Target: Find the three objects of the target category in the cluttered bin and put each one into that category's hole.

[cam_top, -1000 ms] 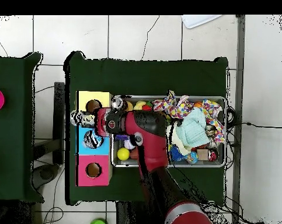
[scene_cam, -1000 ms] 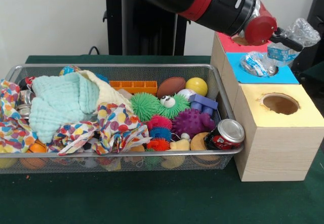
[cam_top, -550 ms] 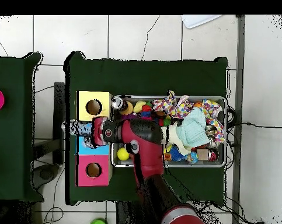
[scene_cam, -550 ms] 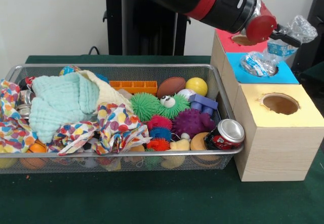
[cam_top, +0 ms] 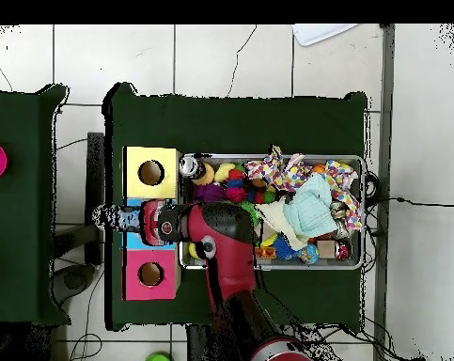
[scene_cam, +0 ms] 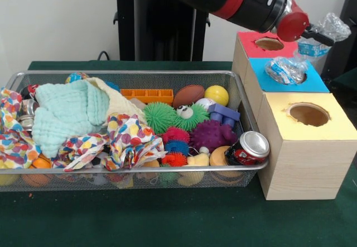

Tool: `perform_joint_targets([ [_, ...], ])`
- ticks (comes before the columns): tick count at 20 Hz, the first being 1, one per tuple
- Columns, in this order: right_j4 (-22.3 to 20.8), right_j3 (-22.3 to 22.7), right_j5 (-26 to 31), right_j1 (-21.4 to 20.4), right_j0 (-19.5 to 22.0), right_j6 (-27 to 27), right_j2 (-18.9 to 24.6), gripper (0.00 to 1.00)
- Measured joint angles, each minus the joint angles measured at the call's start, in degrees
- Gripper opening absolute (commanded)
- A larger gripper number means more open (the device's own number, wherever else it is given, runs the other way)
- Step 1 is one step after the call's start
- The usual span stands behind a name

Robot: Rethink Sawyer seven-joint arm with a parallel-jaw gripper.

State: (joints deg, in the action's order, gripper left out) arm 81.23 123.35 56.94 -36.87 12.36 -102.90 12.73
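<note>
My gripper [scene_cam: 317, 37] is partly open around a crumpled clear plastic bottle [scene_cam: 330, 28] with a blue label, held in the air at the outer side of the boxes, level with the seam between the red-topped box [scene_cam: 248, 39] and the blue-topped box [scene_cam: 315, 82]. A second crumpled bottle [scene_cam: 283, 69] sits in the blue box's hole. From overhead, the gripper [cam_top: 127, 219] and held bottle [cam_top: 108, 217] hang over the blue box's [cam_top: 136, 242] outer edge.
The yellow-topped box [scene_cam: 334, 127] has an empty hole. The wire bin [scene_cam: 139, 170] holds cloths, spiky balls, bricks, a football and a red can [scene_cam: 249, 148] at its near right corner. The arm crosses above the bin's right end.
The gripper has carried the bottle back, from over the yellow-blue seam in the overhead view to the blue box's outer edge. Bin contents unchanged.
</note>
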Motion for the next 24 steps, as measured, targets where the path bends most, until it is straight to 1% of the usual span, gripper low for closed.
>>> perform_joint_targets([
  [6, 1.0, 0.5, 0.0, 0.3, -0.5, 2.3, 0.0, 0.0],
  [14, 1.7, 0.5, 0.1, 3.0, -0.5, 4.9, 0.0, 0.0],
  [24, 1.9, 0.4, 1.8, 4.3, 1.0, 9.9, 0.1, 0.0],
])
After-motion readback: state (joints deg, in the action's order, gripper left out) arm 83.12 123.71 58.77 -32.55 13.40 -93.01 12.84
